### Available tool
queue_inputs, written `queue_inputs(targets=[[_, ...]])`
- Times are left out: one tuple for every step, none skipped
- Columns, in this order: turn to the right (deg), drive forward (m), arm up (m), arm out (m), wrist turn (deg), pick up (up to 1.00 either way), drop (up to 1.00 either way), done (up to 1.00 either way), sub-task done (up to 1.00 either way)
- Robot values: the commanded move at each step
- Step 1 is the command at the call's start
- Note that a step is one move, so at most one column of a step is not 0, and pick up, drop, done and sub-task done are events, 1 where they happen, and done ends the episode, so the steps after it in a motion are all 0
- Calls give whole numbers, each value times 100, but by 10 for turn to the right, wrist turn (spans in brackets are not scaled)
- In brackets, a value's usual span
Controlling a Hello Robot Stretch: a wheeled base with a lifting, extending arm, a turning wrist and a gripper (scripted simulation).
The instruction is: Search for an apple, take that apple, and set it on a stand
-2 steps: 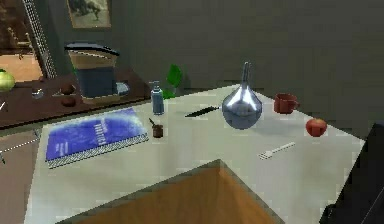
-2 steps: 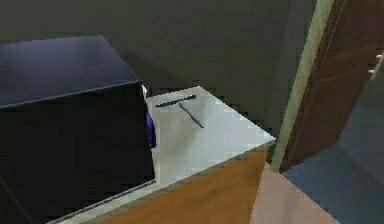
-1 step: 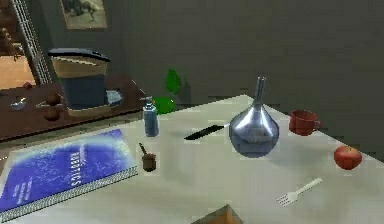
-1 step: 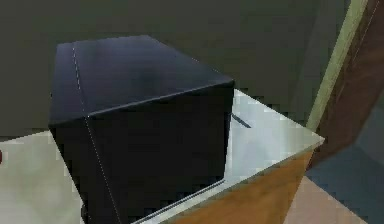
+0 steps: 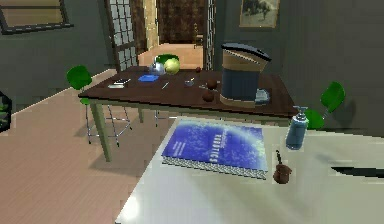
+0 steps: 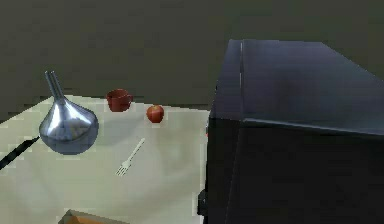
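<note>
Closest up in the forward view is a pale tabletop (image 5: pixel 230 195) with a blue book lying flat on it. A little brown thing (image 5: pixel 283 171) stands just off the book's right corner, and a blue spray bottle (image 5: pixel 297 128) is upright further back. Behind that there's a dark brown dining table (image 5: pixel 190 98) with a coffee machine (image 5: pixel 243 75), a blue plate (image 5: pixel 148 77) and a round yellow-green thing (image 5: pixel 172 65), plus green chairs at either end (image 5: pixel 78 76) (image 5: pixel 332 97).

In the arm side view, a big dark box (image 6: pixel 300 130) sits on the right of a pale surface (image 6: pixel 170 180). The apple (image 6: pixel 155 114), small, round and red, rests on that surface just left of the box, with a reddish-brown mug (image 6: pixel 119 99) near it on its left. Nearer the camera are a silver bulb-bottomed vase (image 6: pixel 68 125), upright, and a fork (image 6: pixel 130 158) lying flat between the vase and the box.

As for the gripper's jaws, honestly can't tell how they stand.
</note>
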Motion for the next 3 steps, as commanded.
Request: queue_inputs(targets=[[0,0,50,0,0,0,0,0,0],[0,0,38,0,0,0,0,0,0],[0,0,0,48,0,0,0,0,0]])
